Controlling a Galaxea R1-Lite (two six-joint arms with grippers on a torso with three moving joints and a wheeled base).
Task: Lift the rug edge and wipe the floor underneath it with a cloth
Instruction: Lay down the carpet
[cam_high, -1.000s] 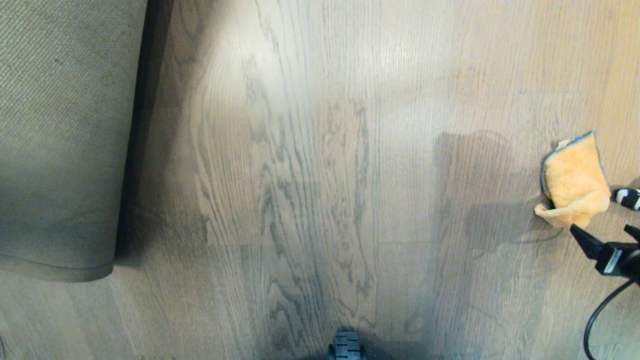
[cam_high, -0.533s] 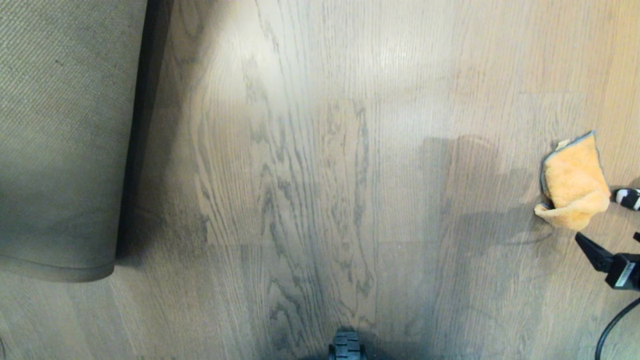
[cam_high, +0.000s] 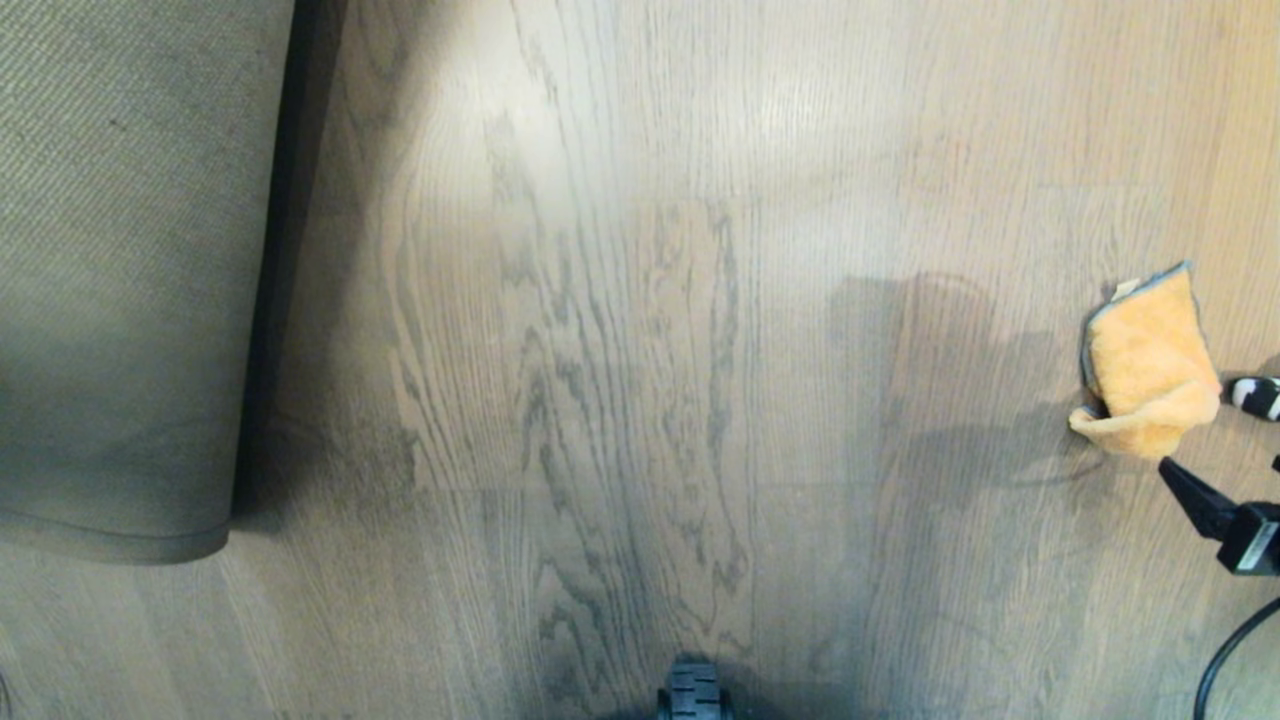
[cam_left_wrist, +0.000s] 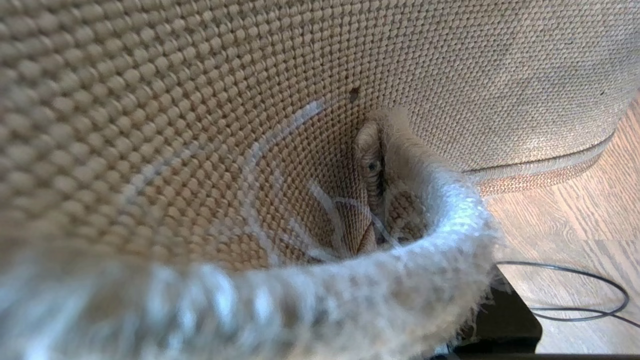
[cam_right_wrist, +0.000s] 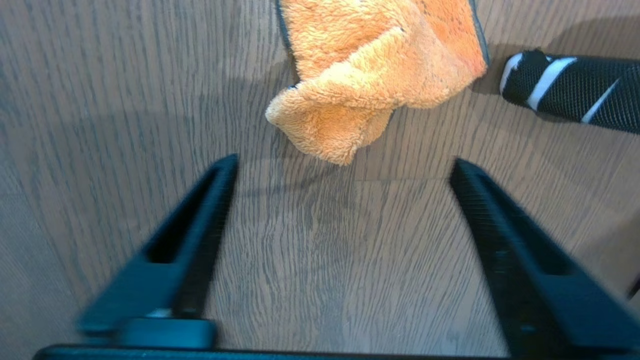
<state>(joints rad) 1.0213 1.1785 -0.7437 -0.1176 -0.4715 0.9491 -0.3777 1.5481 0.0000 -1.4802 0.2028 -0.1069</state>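
Note:
The rug (cam_high: 120, 270) is turned up at the left of the head view, with its ribbed tan backing facing me and a dark shadow along its raised edge. In the left wrist view its fuzzy edge (cam_left_wrist: 440, 235) bunches right over my left gripper and hides the fingers. The orange cloth (cam_high: 1145, 370) lies crumpled on the floor (cam_high: 640, 350) at the far right. My right gripper (cam_high: 1222, 465) stands just short of the cloth's near fold (cam_right_wrist: 345, 135). The gripper (cam_right_wrist: 344, 170) is open wide, with only bare floor between its fingers.
A black object with white stripes (cam_high: 1258, 395) lies on the floor just right of the cloth. A black cable (cam_high: 1225, 650) trails from the right arm, and another cable (cam_left_wrist: 590, 312) loops on the floor beside the rug. The base's wheel (cam_high: 692, 695) shows at the bottom centre.
My right gripper has drawn back a little from the cloth, toward the right edge of the head view. The cloth and the raised rug have stayed where they were.

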